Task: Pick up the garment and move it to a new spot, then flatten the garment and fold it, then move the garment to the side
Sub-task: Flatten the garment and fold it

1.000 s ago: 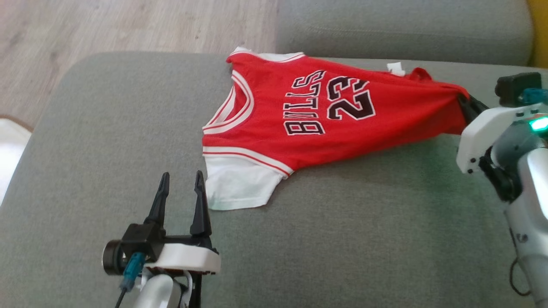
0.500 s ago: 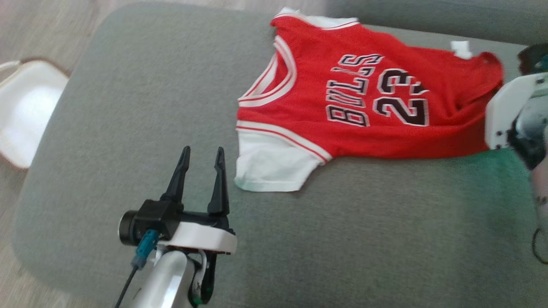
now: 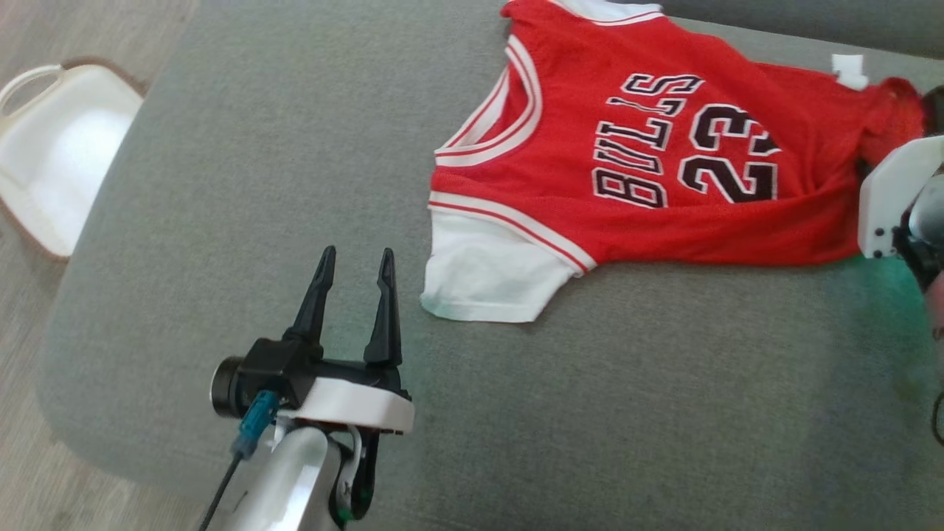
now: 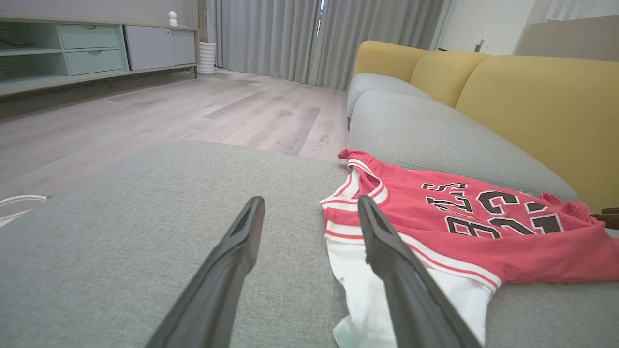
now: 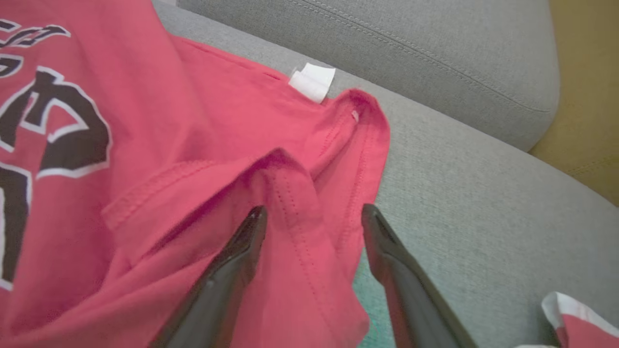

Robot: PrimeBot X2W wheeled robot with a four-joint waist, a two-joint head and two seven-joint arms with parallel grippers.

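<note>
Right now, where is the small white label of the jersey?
At the head view's upper right, the white label lies at the far edge of the jersey, on the grey sofa seat, just beyond the open right gripper.

On sofa seat cushion point(image 3: 258, 184), before back cushion point(image 5: 387, 48): jersey point(image 3: 686, 221), neck leftward, hem rightward. Just left of near sleeve point(image 3: 490, 276): left gripper point(image 3: 355, 254). Astride hem fold point(image 5: 290, 193): right gripper point(image 5: 313, 209). Left, on floor point(image 3: 29, 472): plastic tub point(image 3: 44, 184).

The left gripper point(image 3: 356, 252) has tapered black jaws, a white shell point(image 3: 354, 413) and teal plug point(image 3: 253, 424).
</note>
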